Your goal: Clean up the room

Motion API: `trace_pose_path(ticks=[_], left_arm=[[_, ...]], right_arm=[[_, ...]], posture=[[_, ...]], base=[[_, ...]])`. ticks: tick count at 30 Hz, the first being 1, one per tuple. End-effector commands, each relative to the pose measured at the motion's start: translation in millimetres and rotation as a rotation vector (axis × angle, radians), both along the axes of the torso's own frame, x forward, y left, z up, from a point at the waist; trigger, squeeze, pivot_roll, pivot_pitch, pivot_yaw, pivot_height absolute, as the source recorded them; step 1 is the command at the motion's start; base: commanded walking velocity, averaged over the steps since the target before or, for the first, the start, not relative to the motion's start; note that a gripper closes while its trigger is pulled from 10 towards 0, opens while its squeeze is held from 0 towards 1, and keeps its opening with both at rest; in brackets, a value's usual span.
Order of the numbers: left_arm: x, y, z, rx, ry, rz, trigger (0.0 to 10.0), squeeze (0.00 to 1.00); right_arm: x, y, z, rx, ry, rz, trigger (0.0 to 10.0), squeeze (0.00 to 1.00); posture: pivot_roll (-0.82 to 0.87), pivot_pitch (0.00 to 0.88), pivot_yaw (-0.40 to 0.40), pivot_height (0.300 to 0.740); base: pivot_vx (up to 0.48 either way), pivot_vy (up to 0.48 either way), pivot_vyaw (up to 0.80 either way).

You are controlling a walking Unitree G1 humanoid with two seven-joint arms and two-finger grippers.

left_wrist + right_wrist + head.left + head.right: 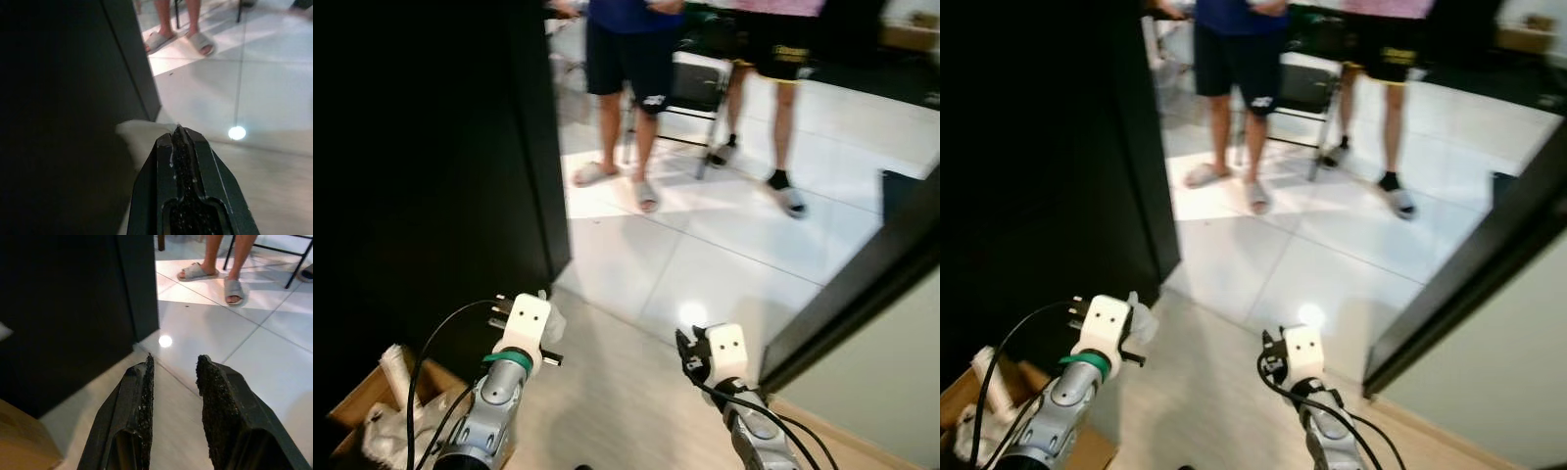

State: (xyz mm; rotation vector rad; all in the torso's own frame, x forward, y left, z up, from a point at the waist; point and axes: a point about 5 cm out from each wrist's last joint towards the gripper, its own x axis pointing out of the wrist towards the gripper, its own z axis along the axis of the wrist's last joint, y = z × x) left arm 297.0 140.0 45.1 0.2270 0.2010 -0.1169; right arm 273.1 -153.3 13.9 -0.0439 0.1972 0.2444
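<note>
- Left pincer [178, 134] is pressed closed on a pale crumpled scrap of paper or tissue [139, 134], held out ahead of the robot beside a dark wall panel [431, 176].
- Right pincer [173, 377] hangs a little open and carries nothing.
- Judging by this, the step in hand is carrying picked-up litter; next it needs a place to drop it, perhaps the cardboard box [357, 406] low on the left, which already holds white crumpled material.
- Floor underfoot is pale wood [626, 411], meeting glossy white tiles [724, 255] at a doorway.
- Two people stand on the tiles in sandals, near a folding chair [695, 83].
</note>
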Motion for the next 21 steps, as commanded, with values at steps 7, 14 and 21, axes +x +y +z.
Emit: trace_pose_path(ticks=[7,14,21], left_arm=[[-4.6,0.0,-5.8,0.020,0.020,-0.015,10.0,0.00],[-3.9,-0.6,-5.1,0.018,0.020,-0.015,10.0,0.00],[-3.5,-0.8,-4.9,0.017,0.019,-0.013,10.0,0.00]], right_arm=[[-1.5,-0.2,-3.0,-0.003,0.019,-0.002,10.0,0.00],[-1.4,0.0,-2.9,-0.003,0.018,-0.004,10.0,0.00],[-1.6,0.1,-3.3,-0.002,0.020,-0.007,10.0,0.00]], posture=[[-0.04,0.026,0.037,0.740],[-0.04,0.028,0.038,0.740],[-0.04,0.028,0.038,0.740]], base=[[0.000,0.000,0.80],[0.000,0.000,0.80],[0.000,0.000,0.80]])
